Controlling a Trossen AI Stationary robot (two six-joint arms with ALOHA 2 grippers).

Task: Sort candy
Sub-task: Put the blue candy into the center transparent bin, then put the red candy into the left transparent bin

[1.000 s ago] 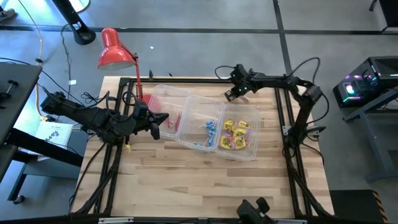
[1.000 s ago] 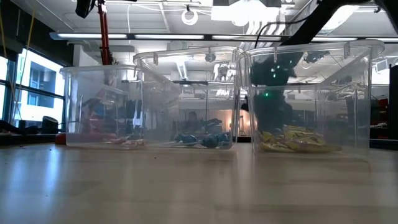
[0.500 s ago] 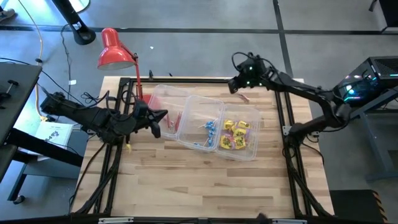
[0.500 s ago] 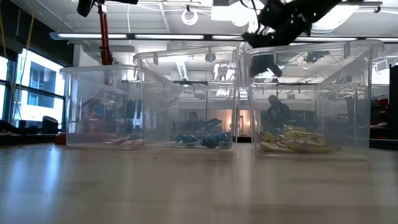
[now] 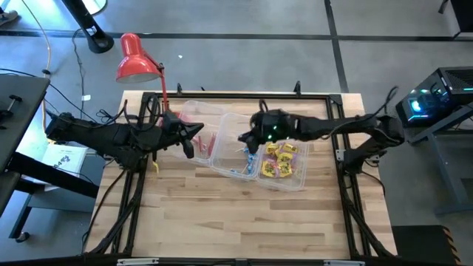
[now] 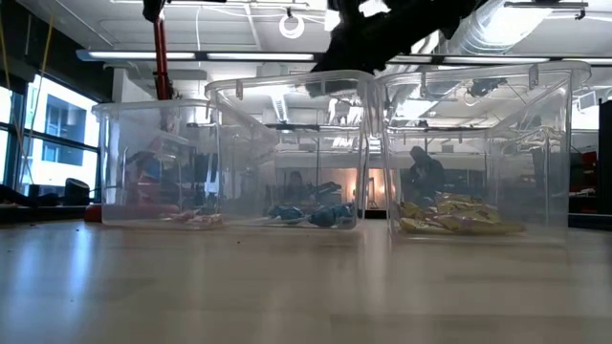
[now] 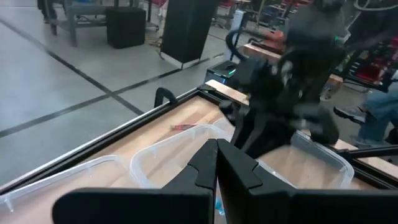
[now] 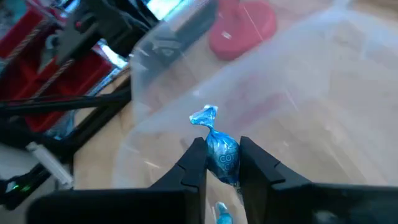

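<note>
1. Table (image 5: 222, 222) of pale wood, seen from above — three clear bins set side by side at a slant across its middle: left bin (image 5: 194, 118), middle bin (image 5: 230, 125), right bin (image 5: 299, 181).
2. Right gripper (image 5: 246, 140) reached in from the right side, poised over the middle bin; fingers nearly closed, clamped on a blue-wrapped candy (image 8: 222, 154), its twisted wrapper end sticking up between the fingertips (image 8: 196, 162).
3. Left gripper (image 5: 194, 133) extended from the left side, held at the left bin's near edge; fingers pressed fully together, nothing between them, as seen in the left wrist view (image 7: 216, 163).
4. Yellow square packets (image 5: 279, 159) heaped in the right bin, a few pink pieces mixed among them; same heap seen low against the bin floor (image 6: 457, 215).
5. Blue-wrapped pieces (image 5: 247, 154) scattered on the floor of the middle bin, below the right gripper — visible also from table height (image 6: 311, 214).
6. Slim red sticks (image 5: 207, 142) lying in the left bin, just beside the left gripper's tip.
7. One stray red stick (image 7: 185, 127) left on the bare wood outside the bins, near the black frame rail, in the left wrist view.
8. Red desk lamp (image 5: 137, 60) standing at the table's far left corner, its stem behind the left bin.
</note>
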